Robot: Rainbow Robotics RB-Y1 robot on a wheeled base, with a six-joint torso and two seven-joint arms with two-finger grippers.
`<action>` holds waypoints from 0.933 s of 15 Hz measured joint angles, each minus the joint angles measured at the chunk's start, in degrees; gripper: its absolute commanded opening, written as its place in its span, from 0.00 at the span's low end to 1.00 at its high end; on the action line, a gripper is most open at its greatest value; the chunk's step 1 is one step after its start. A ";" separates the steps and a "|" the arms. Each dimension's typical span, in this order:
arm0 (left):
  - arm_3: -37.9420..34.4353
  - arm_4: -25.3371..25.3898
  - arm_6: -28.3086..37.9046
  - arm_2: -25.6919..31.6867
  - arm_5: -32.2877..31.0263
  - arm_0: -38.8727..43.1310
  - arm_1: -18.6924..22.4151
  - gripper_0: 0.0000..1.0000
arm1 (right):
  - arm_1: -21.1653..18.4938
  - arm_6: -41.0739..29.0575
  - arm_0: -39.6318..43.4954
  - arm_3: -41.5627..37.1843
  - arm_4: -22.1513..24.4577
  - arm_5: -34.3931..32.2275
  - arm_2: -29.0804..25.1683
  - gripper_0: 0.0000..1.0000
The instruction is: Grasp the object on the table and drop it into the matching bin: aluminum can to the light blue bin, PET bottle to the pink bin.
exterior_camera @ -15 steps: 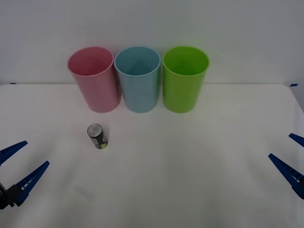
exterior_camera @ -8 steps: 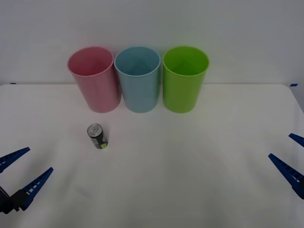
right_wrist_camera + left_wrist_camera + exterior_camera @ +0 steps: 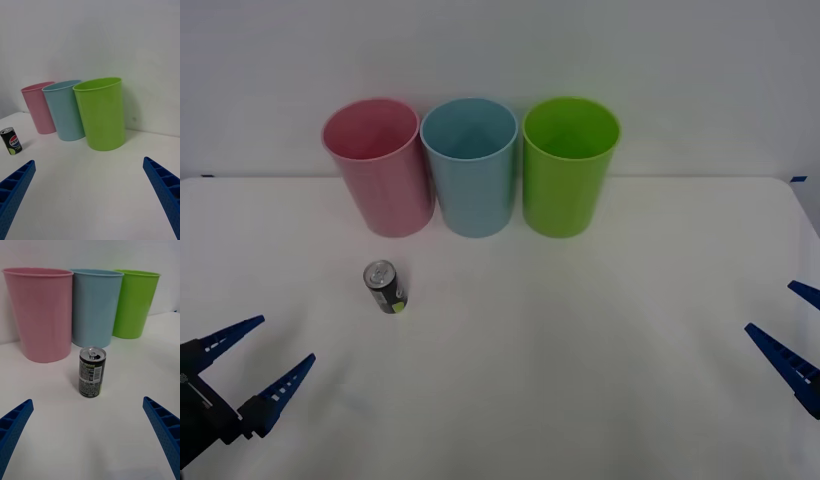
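Observation:
A small dark aluminum can (image 3: 385,287) (image 3: 92,371) (image 3: 11,140) with a silver top stands upright on the white table (image 3: 560,340), in front of the pink bin (image 3: 378,167) (image 3: 43,313) (image 3: 38,107). The light blue bin (image 3: 471,165) (image 3: 95,306) (image 3: 65,110) stands just right of the pink one. My left gripper (image 3: 268,361) (image 3: 90,444) is open at the table's near left, apart from the can, which stands ahead between its fingers in the left wrist view. My right gripper (image 3: 792,330) (image 3: 90,204) is open at the near right edge.
A lime green bin (image 3: 569,165) (image 3: 135,303) (image 3: 102,112) stands right of the light blue one; the three bins form a row along the table's back edge against a white wall.
My left gripper has moved down toward the table and a little rightward. The can, the bins and my right gripper have not moved.

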 measured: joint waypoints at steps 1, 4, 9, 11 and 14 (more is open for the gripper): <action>0.01 -0.77 0.31 -0.17 0.27 -0.43 -0.38 1.00 | 0.00 0.00 0.00 0.00 0.00 0.00 0.00 1.00; 1.26 -3.12 1.12 -0.18 0.37 -2.49 -2.59 1.00 | 0.00 0.00 0.00 0.00 0.00 0.00 0.00 1.00; 1.56 -7.64 2.27 0.08 1.57 -4.70 -6.52 1.00 | 0.00 0.00 0.00 0.00 0.00 0.00 0.00 1.00; 1.63 -9.32 2.78 0.07 2.08 -5.62 -7.58 1.00 | 0.00 0.00 0.00 0.00 0.00 0.00 0.00 1.00; 4.68 -11.24 2.91 -0.16 2.22 -8.69 -8.46 1.00 | 0.00 0.00 0.00 0.00 0.00 0.00 0.00 1.00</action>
